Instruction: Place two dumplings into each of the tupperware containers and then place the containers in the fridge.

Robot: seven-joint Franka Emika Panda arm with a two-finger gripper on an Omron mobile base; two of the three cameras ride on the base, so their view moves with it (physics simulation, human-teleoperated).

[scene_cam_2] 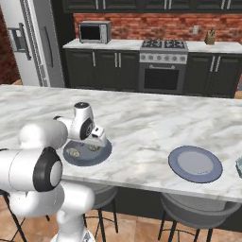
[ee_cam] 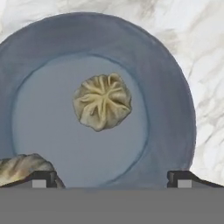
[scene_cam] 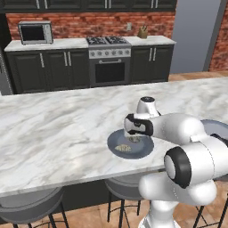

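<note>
The gripper [ee_cam: 111, 177] hangs directly above a round dark blue-grey plate [ee_cam: 170, 87] on the marble island counter [scene_cam: 53, 129], with its jaws spread wide and nothing between them. In the hand view, one dumpling [ee_cam: 103, 101] lies near the middle of the plate, pleats upward, ahead of the two fingertips [ee_cam: 41, 178] and apart from both. A second dumpling [ee_cam: 22, 168] lies at the plate's lower left, just beside the left fingertip; contact cannot be judged. In the left base view the plate [scene_cam: 116, 148] sits near the counter's front edge, partly covered by the hand, with a dumpling [scene_cam: 124, 148] visible on it. In the right base view two pale lumps show on the same plate [scene_cam_2: 80, 159], and a second, similar plate [scene_cam_2: 194, 163] lies well apart to the right. A pale teal tupperware container [scene_cam_2: 239, 167] is cut by the right edge. The fridge [scene_cam_2: 33, 42] stands at the far left, its door closed
</note>
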